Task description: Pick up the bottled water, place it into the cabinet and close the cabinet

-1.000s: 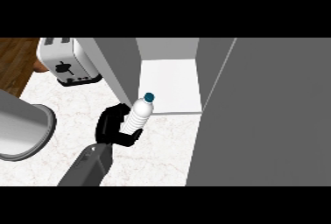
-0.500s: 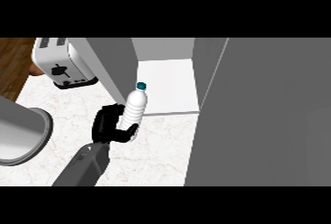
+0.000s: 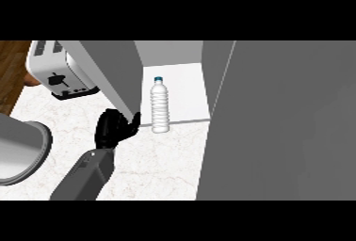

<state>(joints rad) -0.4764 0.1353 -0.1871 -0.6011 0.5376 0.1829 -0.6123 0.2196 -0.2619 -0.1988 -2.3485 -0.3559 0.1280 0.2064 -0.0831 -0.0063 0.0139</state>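
Note:
The clear bottled water [image 3: 160,106] with a blue cap lies on its side at the front edge of the cabinet's white floor [image 3: 188,89]. Nothing holds it. My left hand [image 3: 113,130] hovers over the counter just left of the bottle, below the open left cabinet door [image 3: 111,75]. Its fingers are relaxed and apart from the bottle, with the thumb pointing towards the door's lower edge. My right hand does not show.
A large grey panel [image 3: 278,122], the cabinet's right side, fills the right half of the view. A silver toaster [image 3: 59,70] sits at the back left. A grey round pot [image 3: 17,150] stands at the left edge. White marble counter [image 3: 160,164] lies in front.
The hand carried the bottle up and right to the cabinet floor, let go of it and drew back to the left. The bottle now lies by itself.

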